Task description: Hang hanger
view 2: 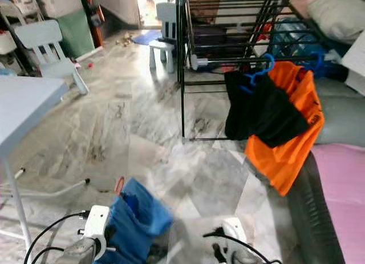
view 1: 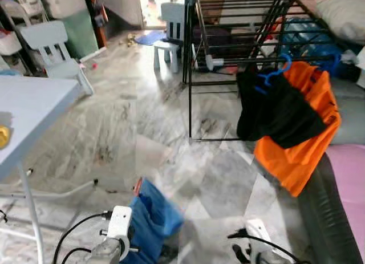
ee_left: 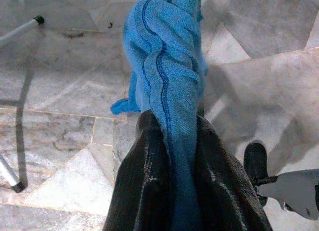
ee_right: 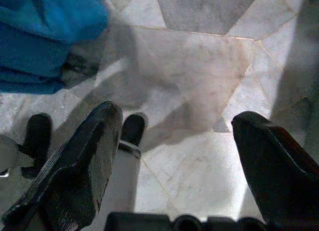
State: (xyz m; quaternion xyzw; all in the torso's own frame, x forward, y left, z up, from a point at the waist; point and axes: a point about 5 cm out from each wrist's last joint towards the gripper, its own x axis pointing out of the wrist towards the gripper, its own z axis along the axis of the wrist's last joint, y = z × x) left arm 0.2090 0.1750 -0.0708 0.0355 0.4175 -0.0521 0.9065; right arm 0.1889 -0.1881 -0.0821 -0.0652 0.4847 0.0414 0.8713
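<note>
Low at our left side, our left gripper (ee_left: 172, 156) has its black fingers pinched tight on a bunched blue garment (view 1: 151, 218), held just above the marble floor (view 1: 142, 133). An orange tip, perhaps a hanger's end, peeks beside the cloth; we cannot tell for sure. Our right gripper (ee_right: 174, 156) hangs near it, fingers spread wide and holding nothing. Ahead stands the black drying rack (view 1: 239, 53), where a blue hanger (view 1: 276, 73) already carries black and orange clothes (view 1: 291, 121). To do this well, we judge we should walk closer, lift the bundle without loosening the pinch, and aim for a free rail beside those clothes.
</note>
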